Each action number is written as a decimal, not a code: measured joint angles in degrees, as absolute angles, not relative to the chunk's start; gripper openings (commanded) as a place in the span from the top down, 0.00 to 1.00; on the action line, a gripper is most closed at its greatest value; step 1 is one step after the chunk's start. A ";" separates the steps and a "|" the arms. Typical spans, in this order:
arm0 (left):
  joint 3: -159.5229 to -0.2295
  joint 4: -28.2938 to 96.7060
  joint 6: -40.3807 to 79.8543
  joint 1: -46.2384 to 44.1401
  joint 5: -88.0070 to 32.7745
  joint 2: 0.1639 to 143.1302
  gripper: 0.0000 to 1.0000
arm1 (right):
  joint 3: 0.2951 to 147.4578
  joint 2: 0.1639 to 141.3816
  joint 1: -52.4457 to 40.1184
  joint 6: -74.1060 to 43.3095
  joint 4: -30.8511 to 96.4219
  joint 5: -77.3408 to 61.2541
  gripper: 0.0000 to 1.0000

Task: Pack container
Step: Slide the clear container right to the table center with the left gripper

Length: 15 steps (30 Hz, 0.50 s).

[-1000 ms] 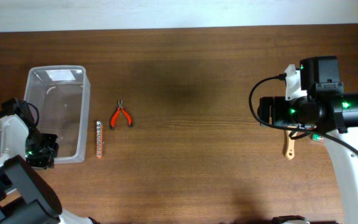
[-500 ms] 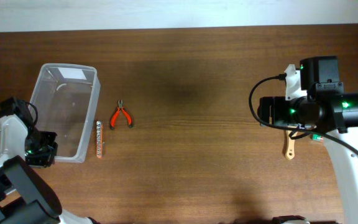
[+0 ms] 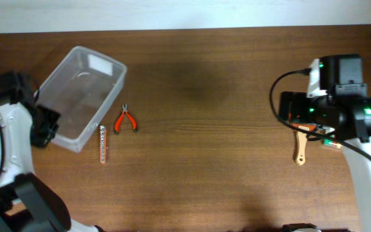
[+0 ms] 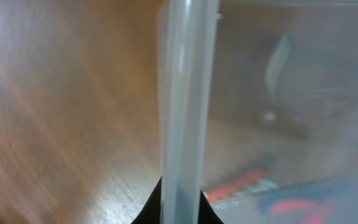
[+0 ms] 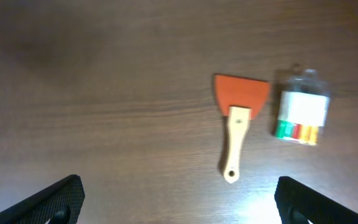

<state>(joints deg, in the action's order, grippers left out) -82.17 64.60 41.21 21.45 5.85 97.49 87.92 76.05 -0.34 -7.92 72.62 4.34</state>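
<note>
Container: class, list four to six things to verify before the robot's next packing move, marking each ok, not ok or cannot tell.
1. Rim of the container sits between the fingers of the left gripper: ok.
2. The container sits level: cannot tell.
3. The right gripper is open: ok.
4. The scraper lies free in front of the right gripper: ok.
5. The pliers lie apart from the container: ok.
6. The container is packed: not ok, pliers and scraper lie outside it.
</note>
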 measured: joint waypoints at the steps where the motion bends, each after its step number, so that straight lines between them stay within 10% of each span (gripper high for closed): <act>1: -83.77 64.90 39.51 19.51 6.17 96.53 0.98 | 88.44 75.59 0.75 -8.75 73.03 4.80 0.01; 15: -88.44 73.23 30.76 -14.68 6.04 91.39 0.98 | 90.48 72.31 10.04 -11.86 76.31 7.09 0.01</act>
<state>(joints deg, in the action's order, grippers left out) -88.44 73.23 30.76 -14.68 6.04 91.39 90.48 72.31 10.04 -11.86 76.31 7.09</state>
